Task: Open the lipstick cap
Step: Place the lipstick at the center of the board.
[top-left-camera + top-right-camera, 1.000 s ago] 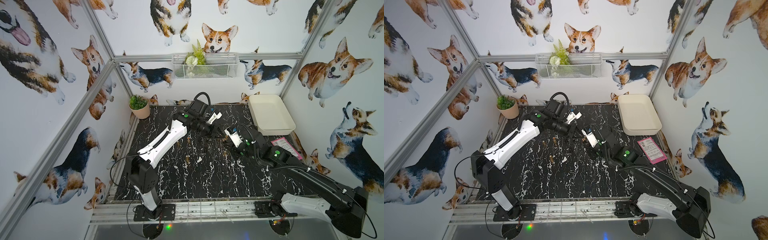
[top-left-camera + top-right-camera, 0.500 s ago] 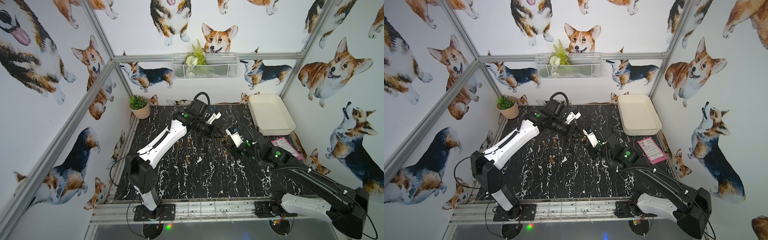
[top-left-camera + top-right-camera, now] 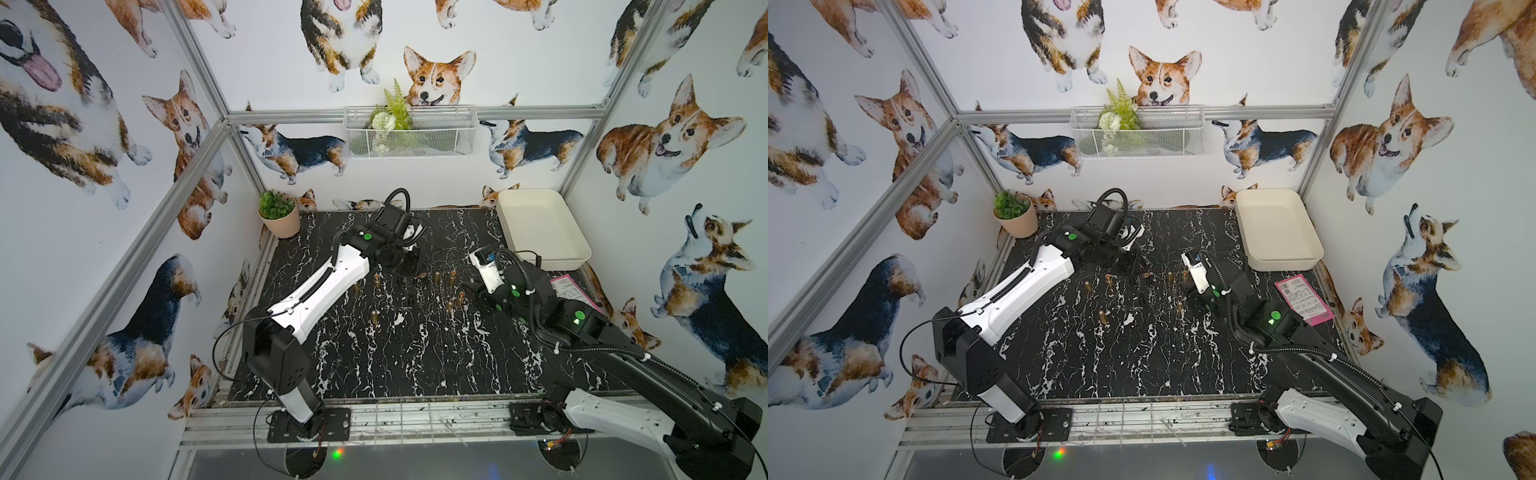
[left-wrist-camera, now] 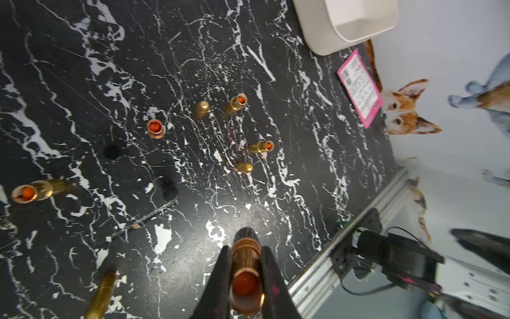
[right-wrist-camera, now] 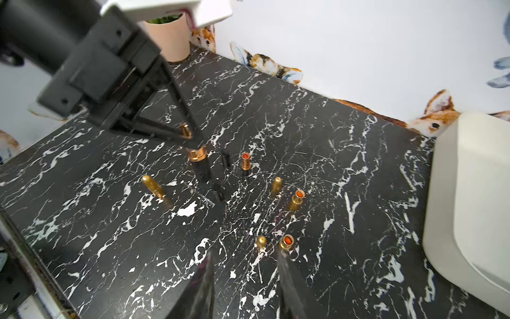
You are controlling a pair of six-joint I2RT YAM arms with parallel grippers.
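You had the left gripper (image 4: 245, 250) clamped on the lipstick (image 4: 245, 284) toward the back of the table (image 3: 415, 365), orange bullet bare (uncapped already, it seemed), and the right gripper (image 5: 245, 255) parted, holding nothing. You needed to set it upright on bare marble, clear of the standing tubes (image 4: 156, 128), before releasing. Corgi-papered walls (image 3: 124, 124) enclosed the cell, with a white tray (image 3: 582, 254) in the far corner.

All me, live: glossy white plastic shells (image 3: 316, 286) over black joint housings (image 3: 270, 353), round green dots (image 3: 367, 237), ribbed black cables (image 3: 602, 351), black tapered fingers (image 5: 201, 292) smeared pink.
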